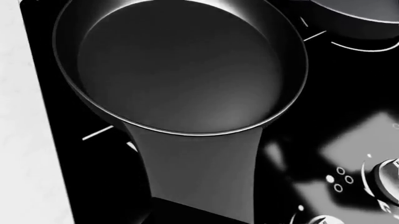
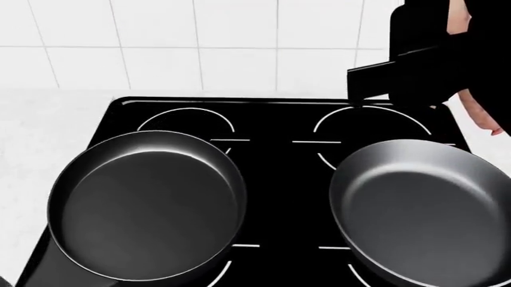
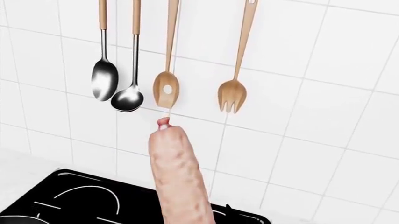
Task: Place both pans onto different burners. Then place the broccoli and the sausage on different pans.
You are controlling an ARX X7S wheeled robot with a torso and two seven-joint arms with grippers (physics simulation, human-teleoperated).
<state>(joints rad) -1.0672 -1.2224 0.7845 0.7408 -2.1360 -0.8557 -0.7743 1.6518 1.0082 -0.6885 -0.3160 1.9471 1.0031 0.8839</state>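
Two dark grey pans sit on the black cooktop, each over a front burner: the left pan and the right pan. The left pan fills the left wrist view, and its handle runs down to my left gripper, whose jaws are lost in dark shapes. My right gripper hangs high over the back right burner, shut on the pink-beige sausage, which points toward the tiled wall. The back left burner is bare. The broccoli is out of view.
Two metal spoons, a wooden spoon and a wooden fork hang on the white tiled wall behind the cooktop. Grey knobs line the cooktop's front edge. White counter lies to its left.
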